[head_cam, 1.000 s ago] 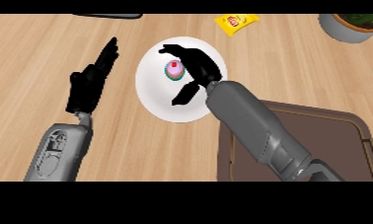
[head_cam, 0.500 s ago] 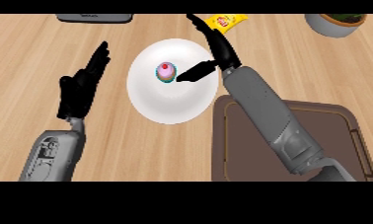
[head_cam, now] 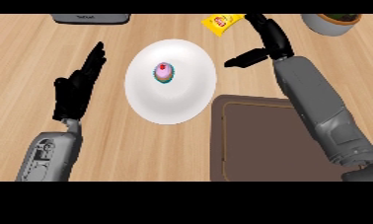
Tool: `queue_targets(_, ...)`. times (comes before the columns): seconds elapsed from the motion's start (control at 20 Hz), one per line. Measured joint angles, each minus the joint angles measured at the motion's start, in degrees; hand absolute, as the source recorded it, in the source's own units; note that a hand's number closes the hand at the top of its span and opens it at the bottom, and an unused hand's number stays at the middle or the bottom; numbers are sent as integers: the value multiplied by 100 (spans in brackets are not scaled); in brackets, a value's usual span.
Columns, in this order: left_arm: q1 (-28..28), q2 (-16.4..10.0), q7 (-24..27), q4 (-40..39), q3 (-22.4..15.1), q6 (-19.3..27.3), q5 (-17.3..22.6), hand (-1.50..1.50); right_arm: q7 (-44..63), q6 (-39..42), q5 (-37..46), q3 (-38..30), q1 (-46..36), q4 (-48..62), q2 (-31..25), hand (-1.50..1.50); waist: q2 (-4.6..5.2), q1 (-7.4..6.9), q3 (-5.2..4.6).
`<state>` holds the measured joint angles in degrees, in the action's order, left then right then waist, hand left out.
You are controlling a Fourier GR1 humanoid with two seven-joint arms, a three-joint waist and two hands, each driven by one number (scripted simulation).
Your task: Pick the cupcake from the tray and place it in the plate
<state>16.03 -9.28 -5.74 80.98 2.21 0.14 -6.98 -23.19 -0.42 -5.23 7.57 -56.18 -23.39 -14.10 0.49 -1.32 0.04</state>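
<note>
Let go of cupcake (head_cam: 165, 71), seemingly upright on plate (head_cam: 172, 105). Pulled right hand (head_cam: 275, 44) back to 2 o'clock, fingers apart, empty. Probably done placing.

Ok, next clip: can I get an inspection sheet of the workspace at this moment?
Surface: wooden counter, no spills seen.
Job's things: cupcake sits upright near the middle of the white plate; brown tray lies at the plate's lower right, partly under the right forearm.
Clutter: yellow packet, grey appliance and grey pot along the far edge.
Hands: left hand open, fingers up, resting left of the plate; right hand open, beyond the plate's right side, holding nothing, apart from the cupcake.
Cables: nothing seen.
Surroundings: nothing seen beyond the counter.
</note>
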Motion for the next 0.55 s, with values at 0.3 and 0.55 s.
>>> queue_targets(0.3,-79,-4,-17,164,-35,-56,-11,0,-627,601,124,-218,-150,761,-525,-150,30,-75,4)
queue_targets(0.55,-11,18,-27,119,8,-97,49,0,-1040,920,175,-375,-178,1192,-792,-150,50,-107,6)
